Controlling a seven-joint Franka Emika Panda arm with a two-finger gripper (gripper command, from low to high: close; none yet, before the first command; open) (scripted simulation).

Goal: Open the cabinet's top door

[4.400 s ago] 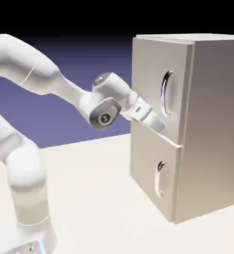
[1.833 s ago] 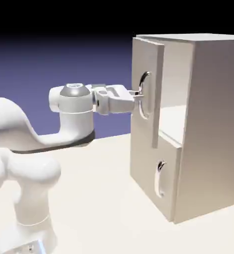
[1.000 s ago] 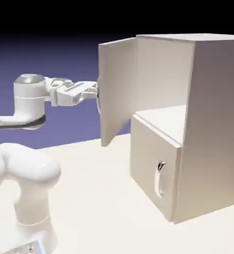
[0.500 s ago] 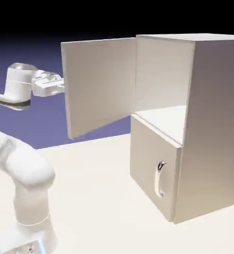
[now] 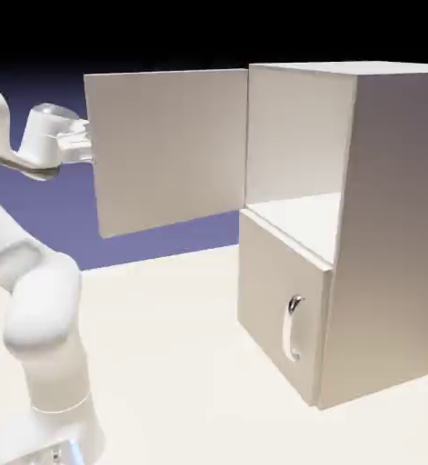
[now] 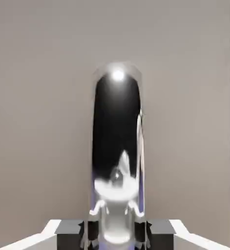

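Beige-grey tall top door (image 5: pixel 170 150) has swung farther left, nearly finishing our task; our two-fingered end effector (image 6: pixel 116 234) grips its curved silver handle (image 6: pixel 117 141).

The top door (image 5: pixel 167 150) — flat, beige-grey — stands wide open on the cabinet (image 5: pixel 394 227).

No legible text, label, brand, number or sign is showing from where I am standing.
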